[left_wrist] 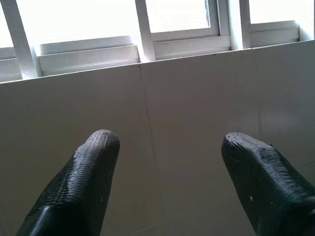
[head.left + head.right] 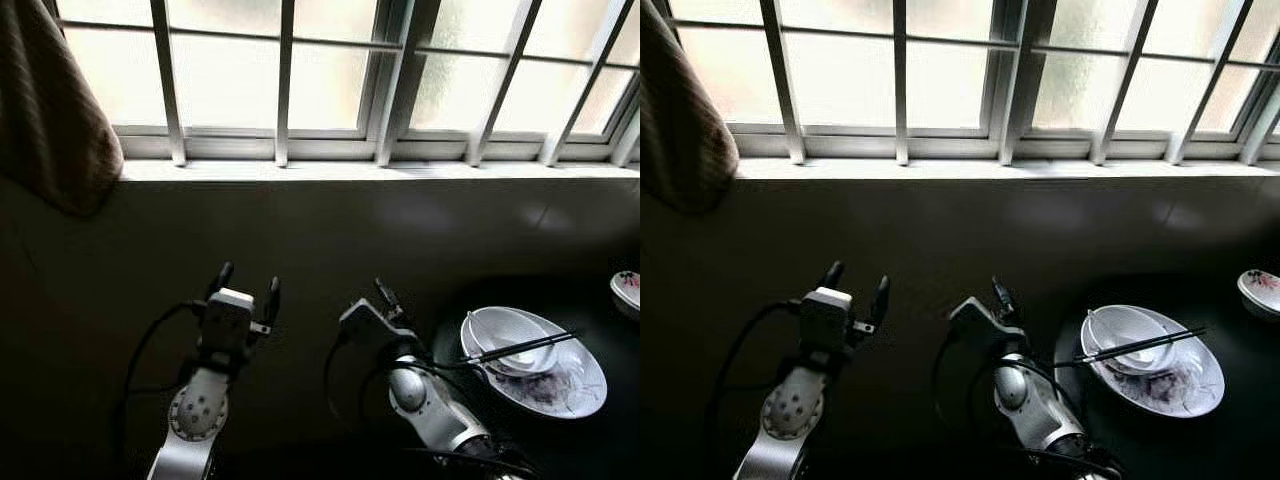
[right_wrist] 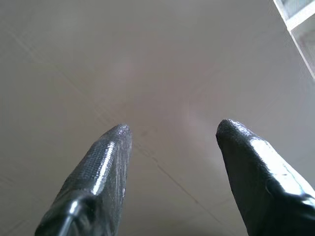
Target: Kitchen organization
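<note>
1. Two silver arms rise from the lower edge of the head views, each a smooth metal casing with looping black cables.
2. Nearest on the robot's left, the left gripper [image 2: 246, 285] points up toward the wall, its two long black fingers spread apart with nothing between them; the left wrist view shows the fingers [image 1: 83, 182] as rounded, finely textured pads.
3. Beside it, the right gripper [image 3: 172, 130] also holds its rough, glossy-edged black fingers apart and empty, aimed at the plain wall.
4. To the right of the right arm, on the dark glossy counter [image 2: 600, 450], lies an oval white plate [image 2: 570, 390] with a faint purplish pattern.
5. On that plate sits a round white bowl [image 2: 510, 335], and thin dark chopsticks [image 2: 520, 349] lie across its rim, jutting out on both sides.
6. Farther right, at the frame's edge, is part of a small white dish [image 2: 628, 288] with a pink floral print.
7. Behind everything stands a smooth tiled wall [image 2: 320, 240], in shadow, with thin grout lines.
8. Above it runs a pale sill [image 2: 380, 170], then a window [image 2: 330, 70] of frosted panes behind straight white bars.
9. At upper left hangs a brown ribbed curtain [image 2: 50, 110], bunched and rounded at its bottom.
</note>
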You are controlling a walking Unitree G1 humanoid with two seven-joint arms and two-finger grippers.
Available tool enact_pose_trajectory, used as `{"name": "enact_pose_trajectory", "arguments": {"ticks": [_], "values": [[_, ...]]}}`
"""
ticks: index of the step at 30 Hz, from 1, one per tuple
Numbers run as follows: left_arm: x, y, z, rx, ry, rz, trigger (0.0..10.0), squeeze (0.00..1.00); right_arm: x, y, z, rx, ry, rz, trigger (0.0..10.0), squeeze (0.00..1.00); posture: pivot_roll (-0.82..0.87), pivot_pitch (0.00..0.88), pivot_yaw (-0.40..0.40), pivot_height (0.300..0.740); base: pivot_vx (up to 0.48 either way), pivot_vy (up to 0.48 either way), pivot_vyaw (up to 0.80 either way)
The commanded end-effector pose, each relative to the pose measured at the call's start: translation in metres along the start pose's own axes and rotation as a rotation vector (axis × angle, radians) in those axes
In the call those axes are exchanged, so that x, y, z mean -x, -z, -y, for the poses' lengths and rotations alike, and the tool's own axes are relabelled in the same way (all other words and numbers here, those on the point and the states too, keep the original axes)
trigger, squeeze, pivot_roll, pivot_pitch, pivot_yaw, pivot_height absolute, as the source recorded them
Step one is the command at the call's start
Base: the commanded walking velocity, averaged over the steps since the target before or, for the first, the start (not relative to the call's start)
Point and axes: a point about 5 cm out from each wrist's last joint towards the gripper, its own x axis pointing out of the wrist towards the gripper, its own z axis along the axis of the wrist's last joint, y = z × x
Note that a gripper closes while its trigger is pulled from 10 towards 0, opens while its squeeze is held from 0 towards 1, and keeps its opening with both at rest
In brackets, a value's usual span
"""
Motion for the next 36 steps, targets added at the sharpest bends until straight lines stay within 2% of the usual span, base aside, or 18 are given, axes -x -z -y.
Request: {"name": "enact_pose_trajectory", "arguments": {"ticks": [1, 4, 7, 12, 16, 21, 26, 30, 31, 36], "values": [[-0.003, -0.005, 0.011, 0.015, 0.032, 0.020, 10.0, 0.00, 0.002, 0.011, 0.012, 0.027, 0.029, -0.027, 10.0, 0.00, 0.06, 0.000, -0.068, 0.740, 0.000, 0.000, 0.00], [-0.003, -0.004, 0.012, 0.015, 0.036, 0.018, 10.0, 0.00, 0.002, 0.013, 0.011, 0.032, 0.023, -0.048, 10.0, 0.00, 0.06, 0.000, -0.066, 0.740, 0.000, 0.000, 0.00], [-0.003, -0.004, 0.012, 0.015, 0.039, 0.018, 10.0, 0.00, 0.003, 0.016, 0.012, -0.004, 0.030, -0.077, 10.0, 0.00, 0.06, 0.000, -0.066, 0.740, 0.000, 0.000, -0.80], [-0.003, -0.003, 0.012, 0.010, 0.042, 0.013, 10.0, 0.00, 0.003, 0.018, 0.017, 0.093, 0.055, -0.072, 10.0, 0.00, 0.05, 0.000, -0.063, 0.740, 0.000, 0.000, -0.16], [-0.003, -0.003, 0.013, 0.011, 0.044, 0.012, 10.0, 0.00, 0.005, 0.021, 0.014, 0.174, 0.029, -0.072, 10.0, 0.00, 0.05, 0.000, -0.063, 0.740, 0.000, 0.000, 0.00], [-0.003, -0.002, 0.014, 0.011, 0.046, 0.010, 10.0, 0.00, 0.009, 0.024, 0.005, 0.155, -0.030, -0.085, 10.0, 0.00, 0.05, 0.000, -0.065, 0.740, 0.000, 0.000, 0.00], [-0.003, -0.002, 0.014, 0.011, 0.047, 0.010, 10.0, 0.00, 0.011, 0.029, 0.007, 0.170, -0.023, -0.116, 10.0, 0.00, 0.05, 0.000, -0.068, 0.740, 0.000, 0.000, 0.00], [-0.002, -0.001, 0.015, 0.013, 0.047, 0.008, 10.0, 0.00, 0.014, 0.031, 0.004, 0.135, -0.037, -0.134, 10.0, 0.00, 0.05, 0.000, -0.068, 0.740, 0.000, 0.000, -0.80], [-0.002, -0.001, 0.016, 0.017, 0.049, 0.010, 10.0, 0.00, 0.014, 0.028, 0.002, 0.168, -0.036, -0.108, 10.0, 0.00, 0.05, 0.000, -0.068, 0.740, 0.000, 0.000, -0.80], [-0.003, 0.001, 0.017, 0.039, 0.047, -0.013, 10.0, 0.00, 0.014, 0.012, -0.002, 0.146, -0.059, 0.000, 10.0, 0.00, 0.04, 0.000, -0.067, 0.740, 0.000, 0.061, -0.32]]}}
